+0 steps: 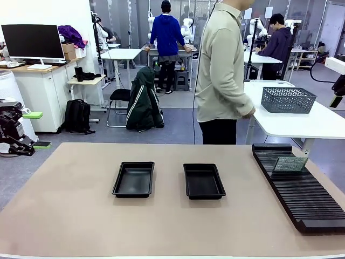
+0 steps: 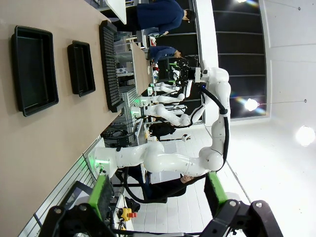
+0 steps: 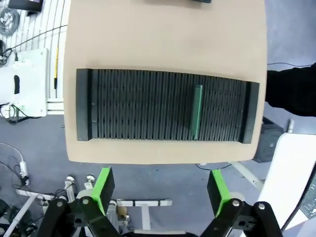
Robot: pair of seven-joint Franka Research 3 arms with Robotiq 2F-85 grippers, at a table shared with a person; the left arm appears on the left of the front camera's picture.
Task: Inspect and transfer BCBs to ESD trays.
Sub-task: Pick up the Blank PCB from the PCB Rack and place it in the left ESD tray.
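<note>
Bright even overhead light, soft shadows — wrist views bowed, lamp glare

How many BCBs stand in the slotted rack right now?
1. The BCB stands upright in a slot near the far end of the black rack, on the robot's right. Its other slots look empty from above.

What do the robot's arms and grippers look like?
The right arm is glossy white, built of rounded tubular segments, with a black cable running along it and a green light at its base. The left gripper and right gripper have black metal linkages with silver bolts, and bright green pads on their fingers.
</note>
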